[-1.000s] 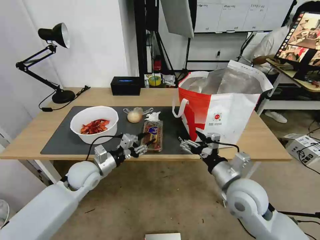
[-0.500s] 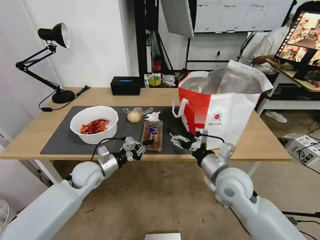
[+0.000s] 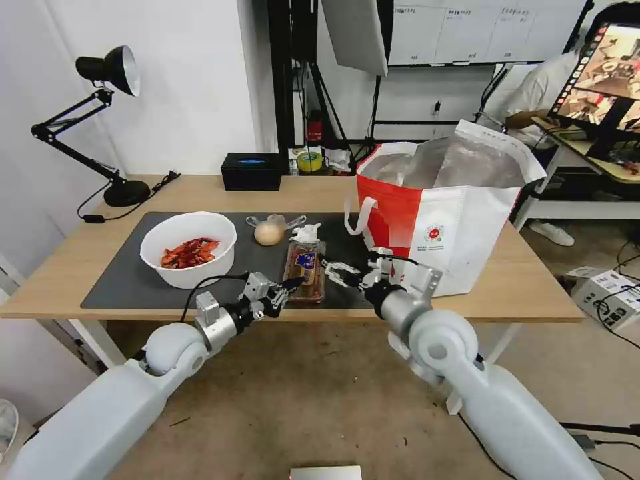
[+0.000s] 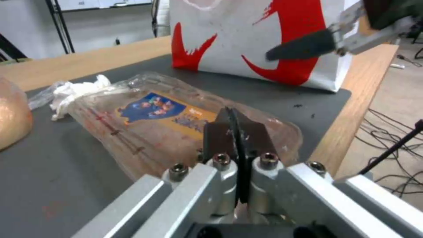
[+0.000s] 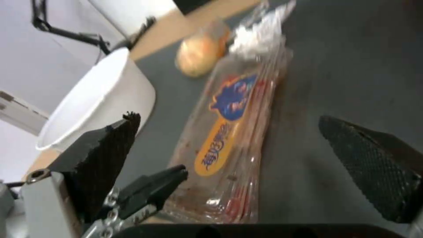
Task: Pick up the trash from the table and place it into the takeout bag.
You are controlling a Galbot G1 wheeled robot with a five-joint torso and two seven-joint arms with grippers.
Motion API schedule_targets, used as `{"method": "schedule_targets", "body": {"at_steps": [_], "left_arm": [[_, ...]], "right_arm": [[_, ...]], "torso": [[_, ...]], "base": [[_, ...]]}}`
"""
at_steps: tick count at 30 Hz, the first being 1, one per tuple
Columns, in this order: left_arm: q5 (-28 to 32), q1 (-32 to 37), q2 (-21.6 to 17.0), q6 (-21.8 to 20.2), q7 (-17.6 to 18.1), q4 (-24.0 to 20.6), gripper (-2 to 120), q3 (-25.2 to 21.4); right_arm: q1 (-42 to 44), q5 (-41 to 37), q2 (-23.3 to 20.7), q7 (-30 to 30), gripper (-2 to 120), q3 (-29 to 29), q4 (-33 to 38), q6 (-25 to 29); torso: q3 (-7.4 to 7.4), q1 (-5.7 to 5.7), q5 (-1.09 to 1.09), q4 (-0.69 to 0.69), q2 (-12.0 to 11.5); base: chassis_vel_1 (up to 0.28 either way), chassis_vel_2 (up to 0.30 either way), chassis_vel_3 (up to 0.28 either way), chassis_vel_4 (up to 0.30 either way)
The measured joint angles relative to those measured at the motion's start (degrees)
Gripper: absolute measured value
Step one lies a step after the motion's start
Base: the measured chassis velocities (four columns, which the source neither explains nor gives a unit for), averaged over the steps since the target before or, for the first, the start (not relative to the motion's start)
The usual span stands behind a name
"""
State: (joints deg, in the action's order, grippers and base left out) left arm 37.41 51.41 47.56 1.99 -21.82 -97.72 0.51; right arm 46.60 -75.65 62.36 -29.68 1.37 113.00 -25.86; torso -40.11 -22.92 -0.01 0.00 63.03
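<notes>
You face a plain white wall (image 3: 193,80) on the left, and a black articulated desk lamp (image 3: 100,113) stands before it with its shade turned right. Behind the middle you have a black metal stand (image 3: 293,73) with a pale panel (image 3: 357,33) hanging from it. A whiteboard (image 3: 467,30) runs along the back wall (its writing is too small to read). On the right a monitor (image 3: 603,73) sits on a cluttered desk (image 3: 587,160). The floor (image 3: 320,400) below is mottled brownish, with cables (image 3: 623,313) trailing at the right.

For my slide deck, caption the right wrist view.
Open right gripper poised over the clear plastic tray on the mat.
</notes>
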Motion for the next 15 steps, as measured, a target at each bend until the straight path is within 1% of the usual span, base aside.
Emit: {"method": "schedule_targets", "body": {"at_steps": [2,4,8,10,15], "left_arm": [[-0.13,0.13,0.0,0.08,-0.15,0.07,0,-0.03],[-0.29,0.28,-0.08,0.31,-0.51,0.14,0,-0.17],[-0.32,0.29,-0.23,0.32,-0.75,0.14,0,-0.22],[-0.64,0.28,-0.26,0.34,-0.97,0.39,0,-0.25],[-1.24,0.34,-0.12,0.35,-1.24,0.8,0,-0.27]], "right_arm": [[-0.73,-0.98,0.32,-0.58,100,0.22,-0.58,-0.45],[-3.16,-4.01,1.27,-2.61,100,0.78,-2.38,-1.87],[-5.37,-6.27,1.98,-4.31,100,1.2,-3.75,-2.98],[-7.62,-8.74,2.82,-6.47,100,1.72,-5.38,-4.08],[-9.85,-10.66,3.94,-9.05,100,2.14,-7.32,-5.26]], "torso": [[0.0,0.0,0.0,0.0,0.0],[0.0,0.0,0.0,0.0,0.0],[0.0,0.0,0.0,0.0,0.0],[0.0,0.0,0.0,0.0,0.0],[0.0,0.0,0.0,0.0,0.0]], "base": [[0.0,0.0,0.0,0.0],[0.0,0.0,0.0,0.0],[0.0,0.0,0.0,0.0],[0.0,0.0,0.0,0.0],[0.0,0.0,0.0,0.0]]}}
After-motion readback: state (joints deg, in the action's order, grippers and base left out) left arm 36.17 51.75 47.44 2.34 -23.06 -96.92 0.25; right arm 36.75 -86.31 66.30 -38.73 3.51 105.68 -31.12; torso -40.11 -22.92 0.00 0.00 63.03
